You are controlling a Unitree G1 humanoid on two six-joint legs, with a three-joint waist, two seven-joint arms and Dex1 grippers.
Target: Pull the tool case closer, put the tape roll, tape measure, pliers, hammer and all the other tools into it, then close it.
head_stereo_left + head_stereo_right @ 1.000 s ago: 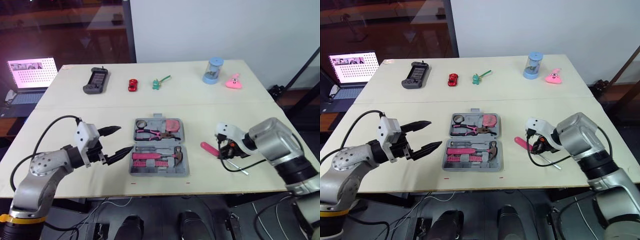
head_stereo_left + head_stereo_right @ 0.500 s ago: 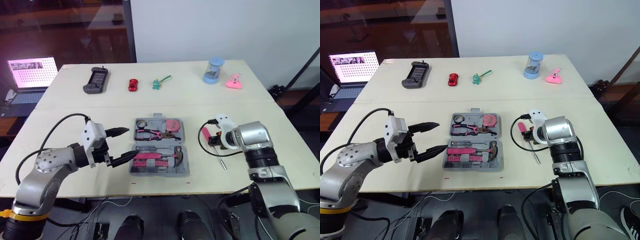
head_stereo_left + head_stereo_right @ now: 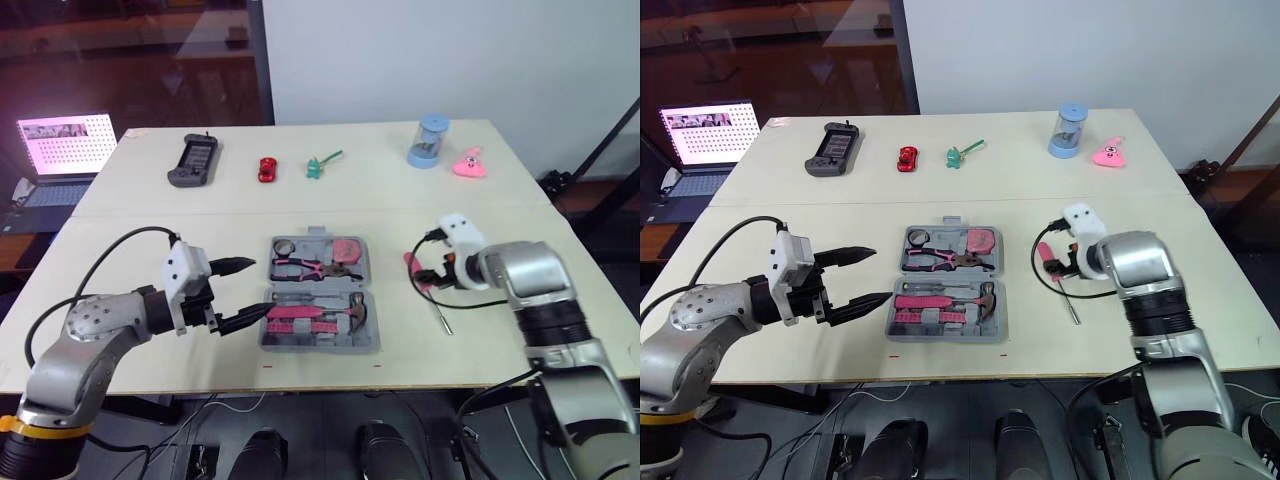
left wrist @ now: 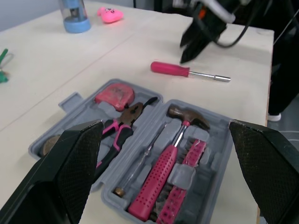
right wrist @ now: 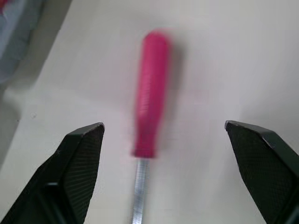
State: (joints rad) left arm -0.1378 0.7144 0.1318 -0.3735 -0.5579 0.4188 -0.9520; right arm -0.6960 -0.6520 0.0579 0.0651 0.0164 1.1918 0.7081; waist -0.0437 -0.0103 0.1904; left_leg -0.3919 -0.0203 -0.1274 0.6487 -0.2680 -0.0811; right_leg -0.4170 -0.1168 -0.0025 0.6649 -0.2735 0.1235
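Table [image 3: 150, 220]: is bearing the case toward its front edge, about midway across.
Laptop [image 3: 62, 150]: is glowing off the table, far to the left of the case and behind it.
Case [image 3: 945, 336]: is lying open and flat, with both grey halves facing up and tools sitting in their slots.
Left gripper [image 3: 260, 287]: is hovering just left of the case with its fingers spread wide, gripping nothing. Its nearer fingertip is reaching the case's left edge; contact cannot be told.
Right gripper [image 5: 163, 124]: is hanging to the right of the case with its fingers gaping wide. The screwdriver is lying between them unclasped.
Controller [image 3: 192, 162]: is resting well behind the case, to the left.
Hammer [image 4: 163, 170]: is lying in the case's front half, its head toward the right.
Pliers [image 4: 119, 133]: are sitting in the case's back half, in the middle.
Screwdriver [image 5: 150, 107]: is lying on the table right of the case, apart from it, with its pink handle pointing away.
Cup [image 3: 427, 142]: is standing far behind the case, to the right.
Tape measure [image 4: 114, 95]: is sitting in the case's back right corner.
Tape roll [image 3: 283, 246]: is sitting in the case's back left corner.
Pink toy [image 3: 467, 163]: is lying far behind the case, right of the cup.
Green toy [image 3: 318, 164]: is lying straight behind the case, well apart.
Car [image 3: 265, 169]: is sitting behind the case, slightly left.
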